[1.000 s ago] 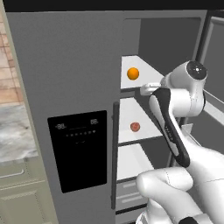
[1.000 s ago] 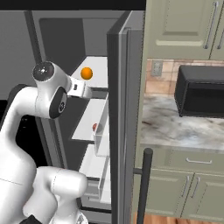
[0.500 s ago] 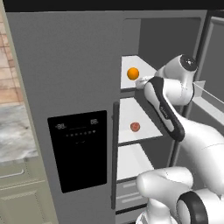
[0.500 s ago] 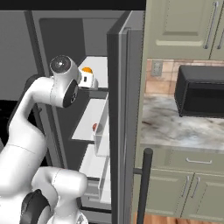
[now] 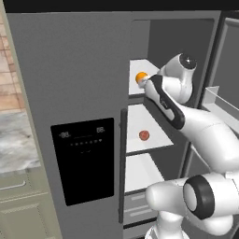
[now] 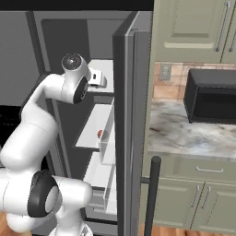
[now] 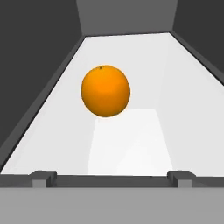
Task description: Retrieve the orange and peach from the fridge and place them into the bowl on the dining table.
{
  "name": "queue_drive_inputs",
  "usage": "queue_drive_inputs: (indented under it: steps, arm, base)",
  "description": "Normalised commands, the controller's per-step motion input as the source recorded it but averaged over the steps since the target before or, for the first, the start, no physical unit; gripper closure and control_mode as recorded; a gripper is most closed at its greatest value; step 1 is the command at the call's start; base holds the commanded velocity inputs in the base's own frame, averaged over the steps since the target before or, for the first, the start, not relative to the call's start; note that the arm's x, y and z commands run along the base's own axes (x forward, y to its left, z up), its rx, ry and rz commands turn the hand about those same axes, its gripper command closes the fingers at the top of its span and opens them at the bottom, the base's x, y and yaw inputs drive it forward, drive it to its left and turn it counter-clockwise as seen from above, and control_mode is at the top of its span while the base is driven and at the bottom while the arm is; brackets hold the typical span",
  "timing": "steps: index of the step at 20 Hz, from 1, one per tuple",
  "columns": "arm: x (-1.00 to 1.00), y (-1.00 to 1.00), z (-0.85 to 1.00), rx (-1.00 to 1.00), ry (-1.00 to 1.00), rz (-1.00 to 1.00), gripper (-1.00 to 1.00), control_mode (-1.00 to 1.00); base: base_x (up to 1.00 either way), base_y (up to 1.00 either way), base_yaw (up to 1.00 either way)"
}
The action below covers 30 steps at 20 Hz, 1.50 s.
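The fridge (image 5: 84,93) stands with its right door (image 6: 131,115) swung open and its left door, carrying the black dispenser panel (image 5: 84,161), closed. White shelves run down the open compartment.

The orange (image 7: 105,91) lies on the upper shelf (image 7: 183,109), alone on the white surface. In the hand view it sits above centre, toward 11 o'clock, well back from the shelf's front edge, with the grey back wall behind it at 12 o'clock. In the left base view the orange (image 5: 141,77) shows at the shelf's left side, just at 9 o'clock of the arm's hand.

The claw (image 7: 112,177) is wide open: its two dark tips rise at 7 and 5 o'clock in the hand view, far apart, with nothing between them. It points into the upper shelf at the orange, which is in front of the tips and apart from them, not touched.

The peach (image 5: 144,135) rests on the next shelf down, directly at 6 o'clock of the orange in the left base view. In the right base view the peach (image 6: 99,133) peeks out beside the door's clear bin (image 6: 108,138).

At 3 o'clock of the fridge in the right base view a marble worktop (image 6: 184,133) carries a black microwave (image 6: 209,101), with pale green cabinets (image 6: 193,23) above and below.
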Motion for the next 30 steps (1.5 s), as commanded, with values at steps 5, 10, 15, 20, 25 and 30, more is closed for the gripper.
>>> queue_drive_inputs:
  steps: [5,10,15,20,25,30]
  arm:
    - [0.62,0.11,0.0,-0.01,0.0,0.0,-1.0,-1.0]
    - [0.54,0.0,0.0,0.0,0.0,0.0,-1.0,-1.0]
    - [0.47,0.0,0.0,0.0,0.0,0.0,-1.0,-1.0]
    - [0.39,0.03,-0.06,0.0,0.0,0.0,-1.0,-1.0]
    - [0.13,0.16,-0.27,-0.01,0.01,0.0,-1.0,-1.0]
    - [0.0,0.21,-0.42,-0.02,0.0,0.0,-1.0,-1.0]
  base:
    - [0.0,0.0,0.0]
    - [0.0,0.0,0.0]
    - [0.0,0.0,0.0]
    - [0.0,0.0,0.0]
    - [0.0,0.0,0.0]
    - [0.0,0.0,0.0]
